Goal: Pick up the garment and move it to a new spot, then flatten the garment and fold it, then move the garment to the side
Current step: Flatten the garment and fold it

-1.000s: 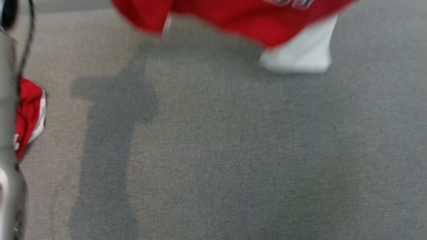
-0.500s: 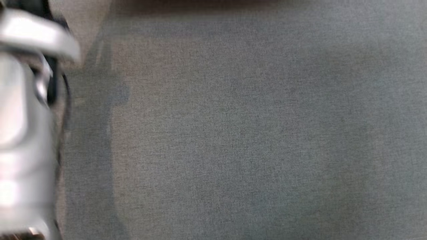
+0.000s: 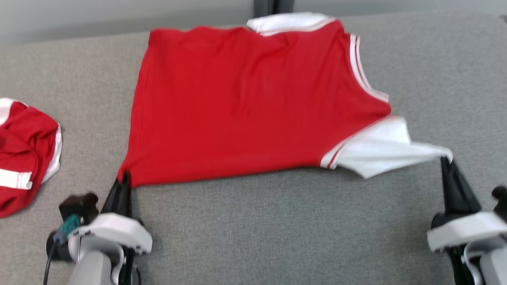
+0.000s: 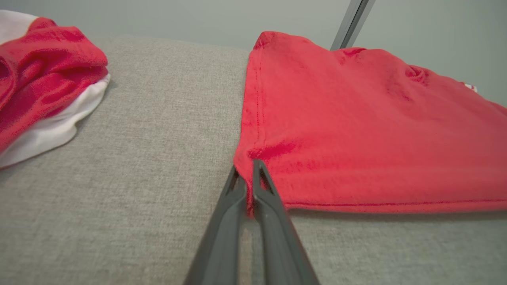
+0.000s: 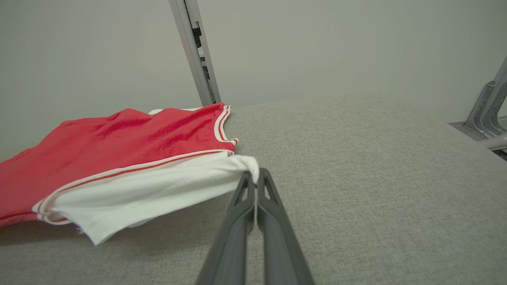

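A red garment [image 3: 245, 103] with white striped trim and a white sleeve [image 3: 380, 152] lies spread on the grey fabric surface [image 3: 277, 229]. My left gripper [image 3: 126, 176] is shut on its near left corner; the left wrist view shows the red hem [image 4: 253, 158] pinched between the dark fingers [image 4: 269, 209]. My right gripper [image 3: 445, 160] is shut on the tip of the white sleeve, which is pulled out to the right. In the right wrist view that gripper [image 5: 255, 176] holds the white cloth [image 5: 158, 190].
A second red-and-white garment [image 3: 23, 154] lies crumpled at the left edge, also in the left wrist view as a red and white bundle [image 4: 43, 87]. A metal post [image 5: 196, 51] rises behind the surface, with metal brackets [image 5: 485, 114] at the far right.
The head view has swung sharply; earlier frames were blurred, showing mostly grey surface and a pale arm. Now the garment lies spread flat, with both grippers at its near corners.
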{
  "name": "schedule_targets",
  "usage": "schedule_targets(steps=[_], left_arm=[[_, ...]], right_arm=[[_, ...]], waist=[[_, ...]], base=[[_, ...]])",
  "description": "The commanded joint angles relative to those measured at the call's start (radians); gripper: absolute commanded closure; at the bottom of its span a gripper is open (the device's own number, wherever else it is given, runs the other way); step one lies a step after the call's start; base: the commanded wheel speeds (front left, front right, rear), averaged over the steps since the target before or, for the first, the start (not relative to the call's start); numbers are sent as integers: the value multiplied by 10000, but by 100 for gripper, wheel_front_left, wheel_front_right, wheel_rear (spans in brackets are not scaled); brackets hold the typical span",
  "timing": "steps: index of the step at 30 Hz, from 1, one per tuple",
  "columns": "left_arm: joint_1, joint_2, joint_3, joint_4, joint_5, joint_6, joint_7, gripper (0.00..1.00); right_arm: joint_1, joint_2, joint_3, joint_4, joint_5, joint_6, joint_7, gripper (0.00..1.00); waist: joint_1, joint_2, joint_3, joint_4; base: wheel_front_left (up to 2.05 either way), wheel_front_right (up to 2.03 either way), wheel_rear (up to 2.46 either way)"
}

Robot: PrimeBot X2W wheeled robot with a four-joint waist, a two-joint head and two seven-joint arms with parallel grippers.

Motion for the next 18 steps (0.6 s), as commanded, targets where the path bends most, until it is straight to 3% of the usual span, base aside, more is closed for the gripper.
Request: schedule_targets(steps=[1, 10, 18], left_arm=[[167, 103, 118, 13, -71, 59, -2, 100], [2464, 74, -130, -60, -934, 316, -2, 100], [3932, 70, -324, -469, -889, 394, -2, 100]], right_arm=[[135, -69, -95, 17, -14, -6, -2, 100], [1932, 487, -513, 570, -8, -17, -4, 100], [3115, 736, -277, 583, -40, -15, -3, 100]], waist=[[-1, 0, -436, -124], [-1, 0, -2377, -173], [-1, 0, -3249, -57]], base=[[0, 0, 0], [0, 0, 0], [0, 0, 0]])
